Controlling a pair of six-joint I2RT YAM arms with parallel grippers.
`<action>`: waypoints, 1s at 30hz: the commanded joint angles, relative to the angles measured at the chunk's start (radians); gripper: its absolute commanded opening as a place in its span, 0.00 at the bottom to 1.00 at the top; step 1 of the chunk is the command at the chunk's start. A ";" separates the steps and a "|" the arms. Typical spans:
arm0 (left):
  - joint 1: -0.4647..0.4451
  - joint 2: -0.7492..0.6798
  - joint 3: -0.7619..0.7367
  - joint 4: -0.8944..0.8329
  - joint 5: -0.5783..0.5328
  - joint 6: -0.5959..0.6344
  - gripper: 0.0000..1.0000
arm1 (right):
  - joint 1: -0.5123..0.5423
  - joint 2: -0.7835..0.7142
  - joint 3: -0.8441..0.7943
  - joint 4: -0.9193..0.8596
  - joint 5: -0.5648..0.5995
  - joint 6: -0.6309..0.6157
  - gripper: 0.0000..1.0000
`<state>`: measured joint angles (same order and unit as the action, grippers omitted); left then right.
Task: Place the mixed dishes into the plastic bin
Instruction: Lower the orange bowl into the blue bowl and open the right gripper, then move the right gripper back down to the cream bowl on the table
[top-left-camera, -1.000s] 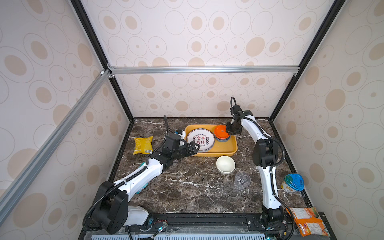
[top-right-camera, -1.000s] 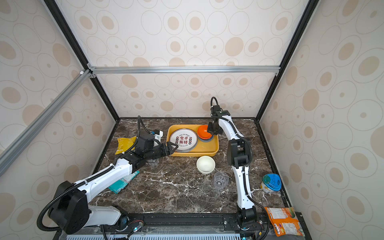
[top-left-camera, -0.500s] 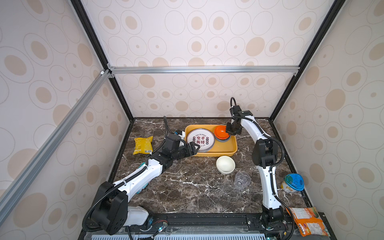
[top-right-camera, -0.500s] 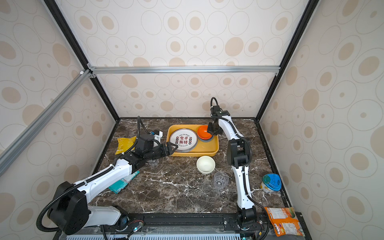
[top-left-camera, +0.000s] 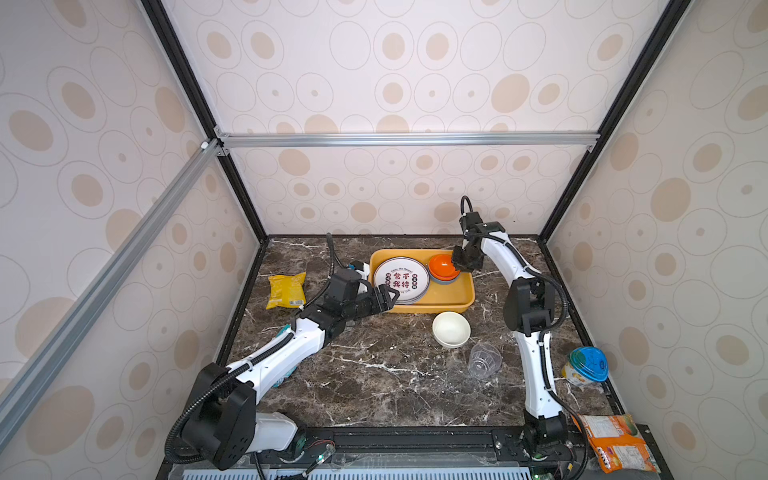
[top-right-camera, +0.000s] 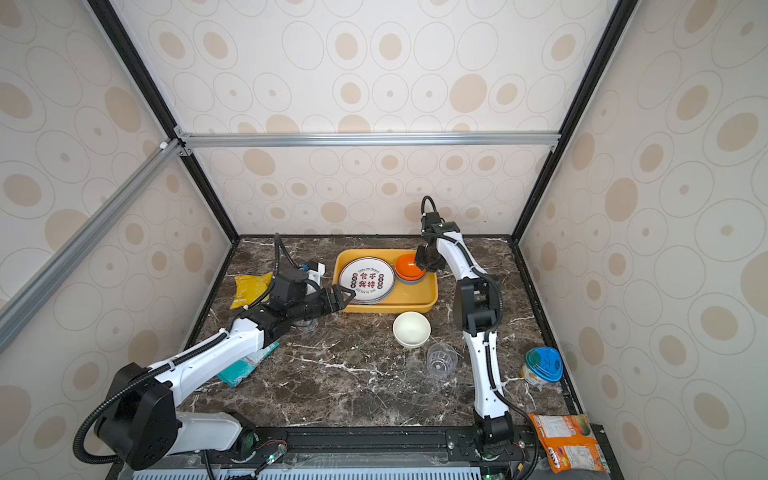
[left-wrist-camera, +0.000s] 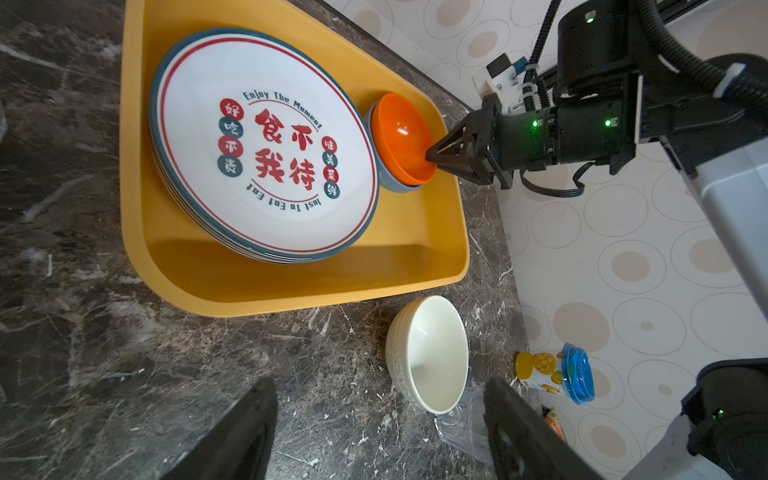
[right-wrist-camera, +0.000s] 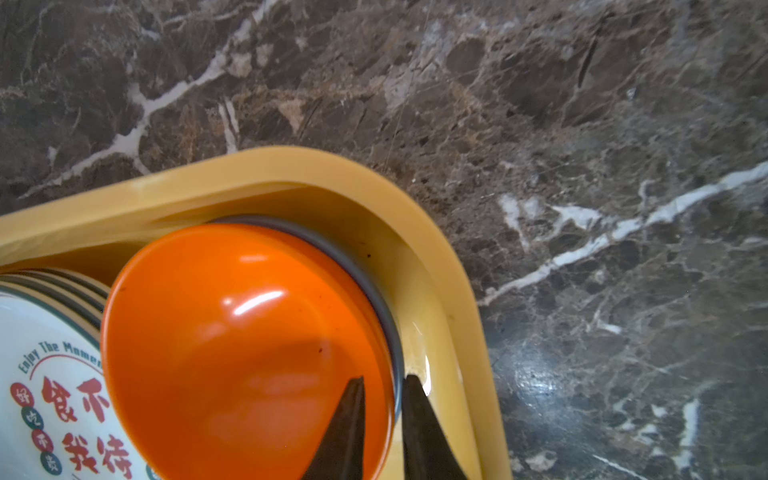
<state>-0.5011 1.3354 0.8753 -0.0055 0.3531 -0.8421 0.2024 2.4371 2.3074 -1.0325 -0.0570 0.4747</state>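
The yellow-orange plastic bin (top-left-camera: 453, 305) (top-right-camera: 415, 309) (left-wrist-camera: 291, 291) (right-wrist-camera: 291, 166) sits at the back of the table. In it lie a stack of printed plates (top-left-camera: 401, 279) (left-wrist-camera: 266, 145) and an orange bowl (top-left-camera: 442, 266) (right-wrist-camera: 232, 332) nested in a blue bowl (left-wrist-camera: 390, 187) (right-wrist-camera: 386, 311). My right gripper (top-left-camera: 459, 266) (top-right-camera: 422, 266) (left-wrist-camera: 430, 156) (right-wrist-camera: 382, 382) straddles the orange bowl's rim, jaws slightly apart, one finger inside. A white bowl (top-left-camera: 451, 329) (left-wrist-camera: 432, 357) and a clear cup (top-left-camera: 484, 360) (left-wrist-camera: 461, 424) stand on the table. My left gripper (top-left-camera: 392, 301) (top-right-camera: 348, 300) (left-wrist-camera: 380, 432) is open and empty by the bin's front left corner.
A yellow snack bag (top-left-camera: 286, 289) lies at the left. A teal packet (top-right-camera: 245, 365) and a clear cup (top-right-camera: 308, 325) sit partly under the left arm. A blue-lidded tub (top-left-camera: 586, 368) stands at the table's right edge and an orange packet (top-left-camera: 615, 442) lies past the front right corner.
The right gripper's jaws have parted a little at the orange bowl's rim. The bowl stays nested in the bin. Neither arm has visibly shifted.
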 joint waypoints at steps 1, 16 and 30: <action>0.009 -0.030 -0.002 0.025 0.004 -0.013 0.78 | -0.004 -0.033 -0.002 -0.021 0.014 0.008 0.22; 0.004 -0.048 -0.007 0.020 0.056 0.001 0.79 | 0.003 -0.372 -0.363 0.088 0.008 -0.010 0.34; -0.051 -0.055 -0.012 -0.014 0.112 0.041 0.79 | 0.006 -0.716 -0.774 0.188 -0.127 -0.026 0.39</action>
<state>-0.5350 1.2953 0.8654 0.0021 0.4427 -0.8291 0.2035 1.7885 1.5864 -0.8581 -0.1402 0.4614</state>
